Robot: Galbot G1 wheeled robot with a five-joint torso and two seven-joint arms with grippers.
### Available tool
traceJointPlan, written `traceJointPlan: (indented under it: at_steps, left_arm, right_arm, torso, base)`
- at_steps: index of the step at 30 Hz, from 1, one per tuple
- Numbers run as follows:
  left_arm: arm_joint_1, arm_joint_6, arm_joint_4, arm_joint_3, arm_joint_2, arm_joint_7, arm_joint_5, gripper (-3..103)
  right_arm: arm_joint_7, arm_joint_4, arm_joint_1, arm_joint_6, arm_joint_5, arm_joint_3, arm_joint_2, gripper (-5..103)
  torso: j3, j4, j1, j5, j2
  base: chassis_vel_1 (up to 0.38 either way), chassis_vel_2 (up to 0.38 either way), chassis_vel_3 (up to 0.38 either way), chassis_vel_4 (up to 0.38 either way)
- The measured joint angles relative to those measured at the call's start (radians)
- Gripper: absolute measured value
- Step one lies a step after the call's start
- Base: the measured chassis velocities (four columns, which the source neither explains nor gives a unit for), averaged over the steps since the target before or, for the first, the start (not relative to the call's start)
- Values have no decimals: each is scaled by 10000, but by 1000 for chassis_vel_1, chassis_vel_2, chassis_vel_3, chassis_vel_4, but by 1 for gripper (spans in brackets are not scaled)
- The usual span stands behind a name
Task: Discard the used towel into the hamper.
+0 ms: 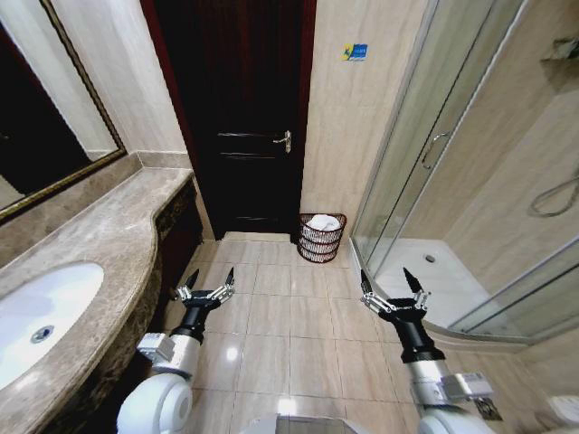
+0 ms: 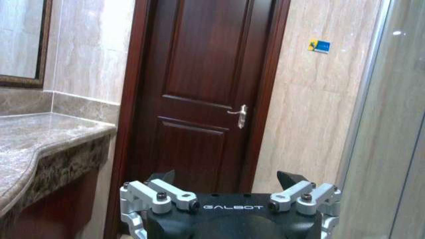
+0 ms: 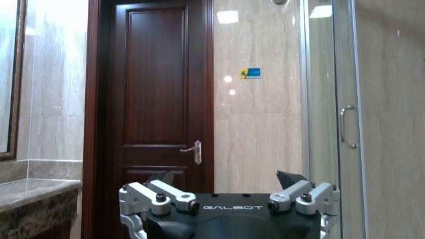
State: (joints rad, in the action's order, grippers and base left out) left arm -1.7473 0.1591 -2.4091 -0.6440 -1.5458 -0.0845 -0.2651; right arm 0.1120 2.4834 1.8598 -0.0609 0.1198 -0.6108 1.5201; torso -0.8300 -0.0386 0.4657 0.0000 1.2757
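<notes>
At the far left a marble table (image 1: 109, 226) curves along the wall, mottled brown and polished, with a smooth white oval sink (image 1: 41, 312) sunk into it and a framed mirror (image 1: 54, 117) above. Just beside its edge the left gripper (image 1: 210, 278) hangs over the glossy beige floor tiles (image 1: 280, 316), its dark pointed fingers spread wide and holding nothing. Straight ahead stands a dark panelled wooden door (image 1: 240, 117) with a metal lever handle (image 1: 284, 139). To the right of the door, against the pale tiled wall, sits the hamper (image 1: 320, 237): a small round reddish-brown openwork basket, ringed and narrowing toward its base. A white towel (image 1: 324, 221) already lies bunched inside it, soft and folded against the stiff weave. Further right the right gripper (image 1: 394, 285) hovers level with the left one, also spread and empty, well apart from the hamper. Beyond it runs the curved glass shower screen (image 1: 434, 154) with its white tray (image 1: 430, 276).

Judging by the towel in the hamper and both grippers free, the discarding step looks done; the next move seems to call for little more than keeping the arms clear of the table and the glass.
</notes>
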Motion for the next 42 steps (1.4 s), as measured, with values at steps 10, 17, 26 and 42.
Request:
traceJointPlan:
  at_steps: [10,17,26,42]
  left_arm:
    - [0,0,0,0,0,0,0,100]
    - [0,0,0,0,0,0,0,100]
    - [0,0,0,0,0,0,0,100]
    - [0,0,0,0,0,0,0,100]
  right_arm:
    - [0,0,0,0,0,0,0,100]
    - [0,0,0,0,0,0,0,100]
    - [0,0,0,0,0,0,0,100]
    - [0,0,0,0,0,0,0,100]
  torso:
    - [0,0,0,0,0]
    - [0,0,0,0,0]
    - [0,0,0,0,0]
    - [0,0,0,0,0]
  base:
    - [0,0,0,0]
    - [0,0,0,0]
    - [0,0,0,0]
    - [0,0,0,0]
